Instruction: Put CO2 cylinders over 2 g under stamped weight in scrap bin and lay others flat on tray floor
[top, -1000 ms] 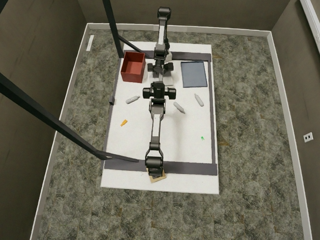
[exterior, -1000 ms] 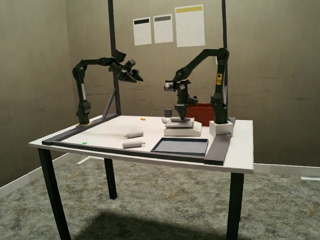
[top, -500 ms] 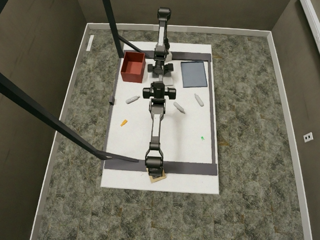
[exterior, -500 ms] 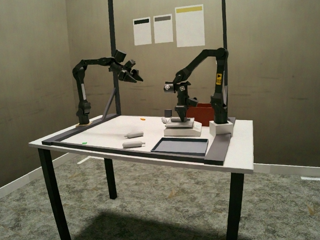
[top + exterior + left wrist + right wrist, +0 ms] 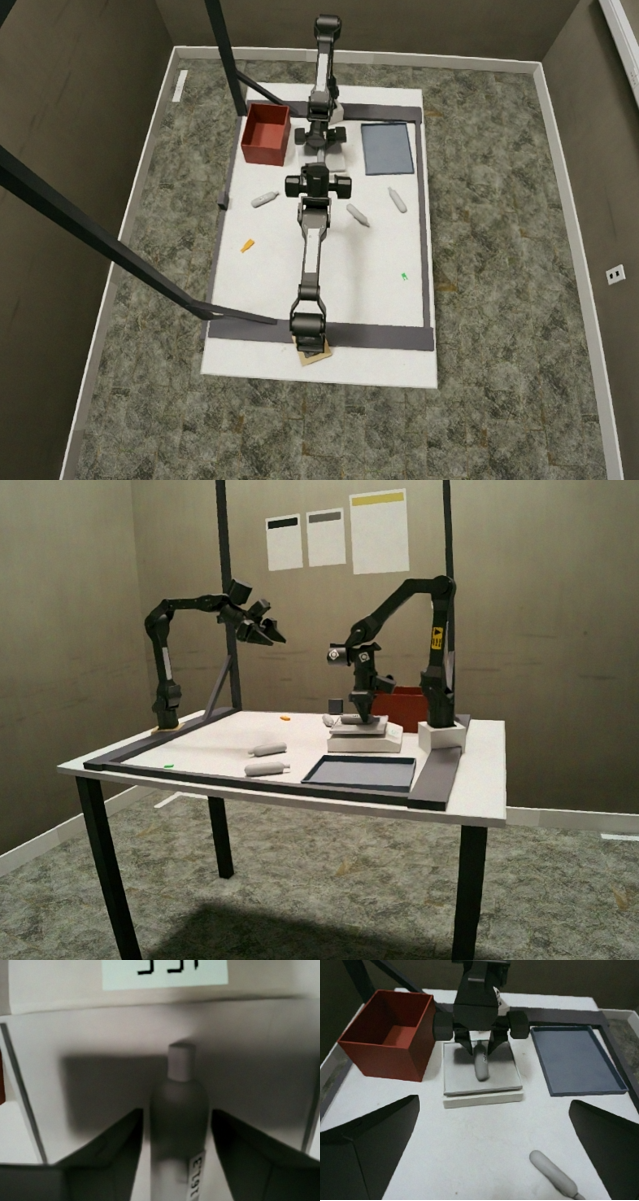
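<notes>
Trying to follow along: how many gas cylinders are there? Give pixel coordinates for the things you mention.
4: a cylinder (image 5: 320,156) (image 5: 353,719) (image 5: 179,1124) (image 5: 481,1069) on the scale (image 5: 336,162) (image 5: 363,744) (image 5: 246,1027) (image 5: 457,1084), one cylinder (image 5: 264,199) (image 5: 328,720) nearer the bin (image 5: 264,154) (image 5: 400,709) (image 5: 389,1062), two cylinders (image 5: 357,214) (image 5: 397,199) (image 5: 268,749) (image 5: 264,769) (image 5: 552,1172) nearer the tray (image 5: 387,150) (image 5: 361,772) (image 5: 582,1062). More may be hidden.

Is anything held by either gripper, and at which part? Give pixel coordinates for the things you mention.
The right gripper (image 5: 318,168) (image 5: 278,642) (image 5: 494,1104) holds nothing. For the left gripper (image 5: 318,141) (image 5: 365,719) (image 5: 177,1116) (image 5: 479,1054), I cannot tell; its fingers flank the cylinder's body (image 5: 320,156) (image 5: 351,719) (image 5: 178,1124) (image 5: 481,1068).
</notes>
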`<state>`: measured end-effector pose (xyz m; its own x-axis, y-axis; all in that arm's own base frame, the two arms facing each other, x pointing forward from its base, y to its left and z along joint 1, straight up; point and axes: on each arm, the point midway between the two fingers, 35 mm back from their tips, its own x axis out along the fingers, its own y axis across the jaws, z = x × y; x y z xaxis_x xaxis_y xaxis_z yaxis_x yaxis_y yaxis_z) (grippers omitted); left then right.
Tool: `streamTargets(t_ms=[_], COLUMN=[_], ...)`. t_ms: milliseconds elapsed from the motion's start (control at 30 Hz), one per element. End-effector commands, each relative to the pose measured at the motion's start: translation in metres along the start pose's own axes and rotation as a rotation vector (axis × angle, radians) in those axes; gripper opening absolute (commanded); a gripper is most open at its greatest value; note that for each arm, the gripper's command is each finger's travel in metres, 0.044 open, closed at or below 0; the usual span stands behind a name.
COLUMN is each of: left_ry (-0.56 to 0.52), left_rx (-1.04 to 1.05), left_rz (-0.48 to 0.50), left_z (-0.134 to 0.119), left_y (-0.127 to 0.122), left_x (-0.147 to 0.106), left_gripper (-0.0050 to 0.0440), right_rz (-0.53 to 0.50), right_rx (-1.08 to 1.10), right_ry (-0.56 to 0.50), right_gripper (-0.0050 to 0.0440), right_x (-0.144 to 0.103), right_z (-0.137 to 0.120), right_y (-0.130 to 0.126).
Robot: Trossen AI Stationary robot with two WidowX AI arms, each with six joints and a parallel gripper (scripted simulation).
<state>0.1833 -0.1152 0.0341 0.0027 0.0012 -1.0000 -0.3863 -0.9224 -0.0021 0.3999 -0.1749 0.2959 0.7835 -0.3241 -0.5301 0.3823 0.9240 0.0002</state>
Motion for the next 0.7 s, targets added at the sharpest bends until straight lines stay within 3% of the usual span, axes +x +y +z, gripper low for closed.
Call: streamTargets(t_ms=[0,333,367,467,567,667], left_ry=[0.015,0.015,0.015,0.032,0.032,0.032], left_rx=[0.001,0.001,0.001,0.002,0.002,0.002], left_rz=[0.005,0.005,0.005,0.008,0.008,0.008], left_z=[-0.003,-0.003,-0.003,-0.006,-0.006,-0.005], left_y=[0.001,0.001,0.001,0.001,0.001,0.001], left_x=[-0.003,-0.003,-0.003,-0.016,-0.020,-0.046], left_gripper=[0.0144,0.0091,0.0067,0.0000,0.0000,-0.0002], right_rz=[-0.001,-0.001,-0.001,-0.001,-0.001,-0.001], right_rx=[-0.001,-0.001,-0.001,-0.001,-0.001,-0.001], right_ry=[-0.029,-0.029,-0.029,-0.029,-0.029,-0.029], right_gripper=[0.0440,0.0440,0.0440,0.0440,0.0440,0.0440], right_x=[-0.008,-0.008,-0.008,-0.008,-0.008,-0.008], right_z=[0.009,0.009,0.009,0.009,0.009,0.009], right_y=[0.000,0.000,0.000,0.000,0.000,0.000])
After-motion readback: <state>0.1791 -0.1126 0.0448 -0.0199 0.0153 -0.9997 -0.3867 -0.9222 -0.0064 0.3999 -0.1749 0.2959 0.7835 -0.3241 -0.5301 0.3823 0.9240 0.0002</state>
